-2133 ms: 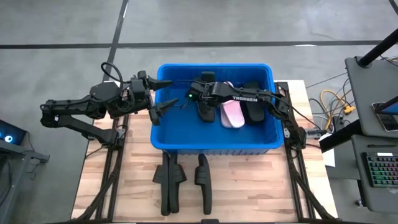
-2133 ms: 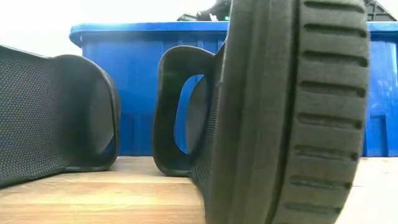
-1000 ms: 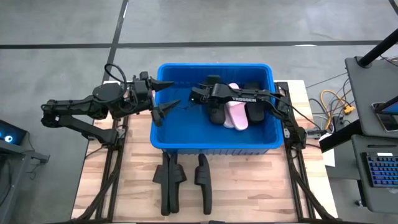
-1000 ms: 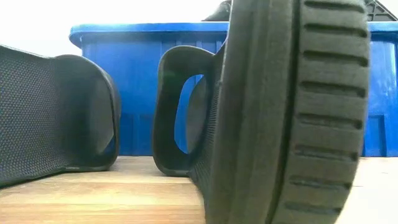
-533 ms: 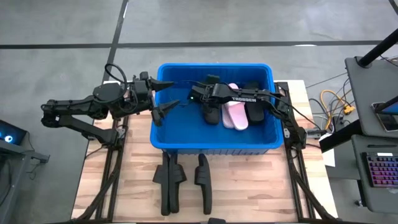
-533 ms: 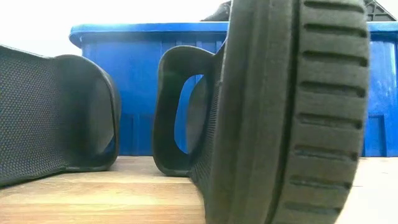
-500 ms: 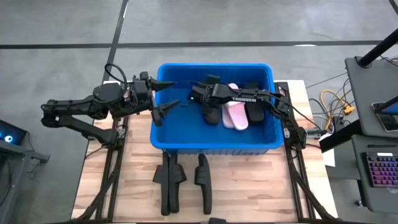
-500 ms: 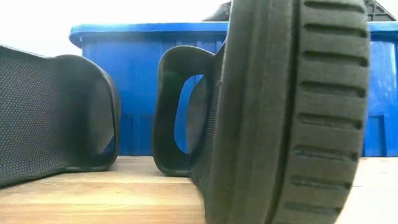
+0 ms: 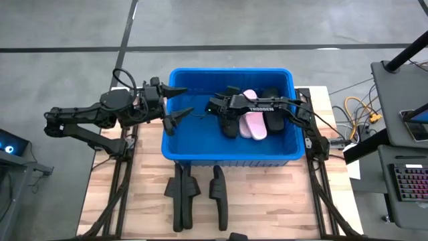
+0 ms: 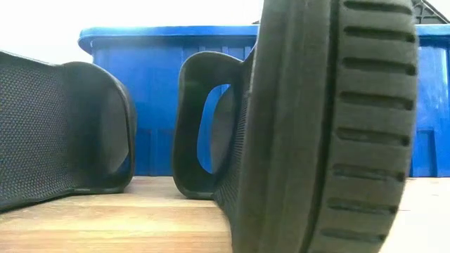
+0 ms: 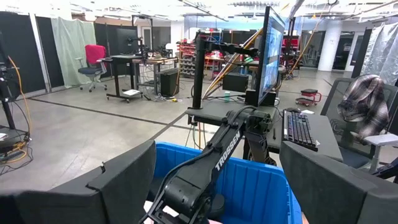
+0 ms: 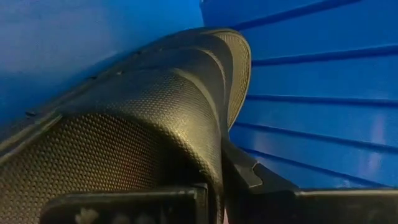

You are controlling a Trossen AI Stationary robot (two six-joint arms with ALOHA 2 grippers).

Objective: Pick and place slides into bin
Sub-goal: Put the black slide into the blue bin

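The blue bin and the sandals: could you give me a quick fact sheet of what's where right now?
bin: blue, on wooden table
in bin: pink slides, black slides
on table: three black slides in front of bin
right gripper: inside bin, shut on black slide
left gripper: open, empty, over bin's left rim

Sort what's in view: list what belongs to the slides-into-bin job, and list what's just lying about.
Job:
- blue bin
- black slide clamped in the shut right gripper, inside the bin
- two pink slides and another black slide inside the bin
- three black slides on the table, in front of the bin
- left gripper, open, at the bin's left rim

Lying about:
- keyboard
- cables
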